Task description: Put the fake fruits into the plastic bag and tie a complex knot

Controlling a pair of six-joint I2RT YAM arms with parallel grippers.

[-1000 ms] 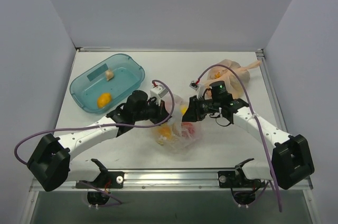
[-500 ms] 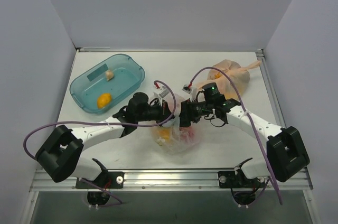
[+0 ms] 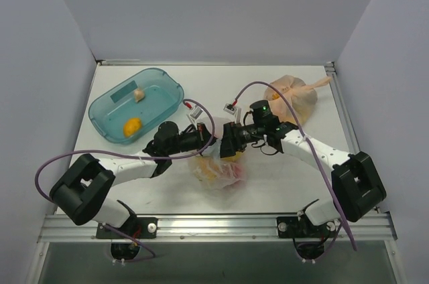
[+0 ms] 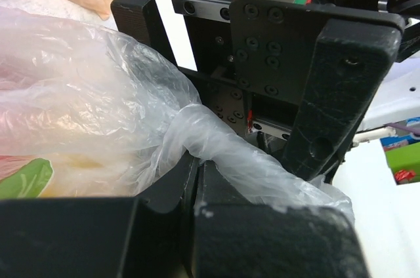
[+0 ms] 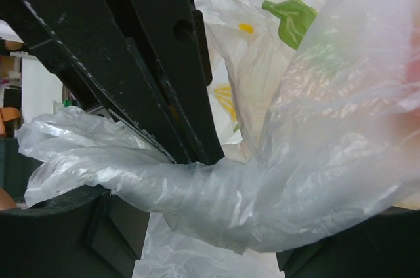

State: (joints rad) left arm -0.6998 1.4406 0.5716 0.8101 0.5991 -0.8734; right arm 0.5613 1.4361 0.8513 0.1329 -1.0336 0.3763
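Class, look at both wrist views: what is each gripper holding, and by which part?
Only the left gripper clamps the clear plastic bag by its twisted neck; the right gripper is part open around it.

White table (image 3: 167, 193) carries a teal tray (image 3: 100, 120) at far left, a peach-orange tied bag (image 3: 293, 94) at far right, and the clear plastic bag (image 3: 221, 171) with fake fruits (image 3: 209, 169) near the middle front. 2 fruits sit inside the tray, 1 orange (image 3: 132, 126) and 1 pale (image 3: 139, 94).
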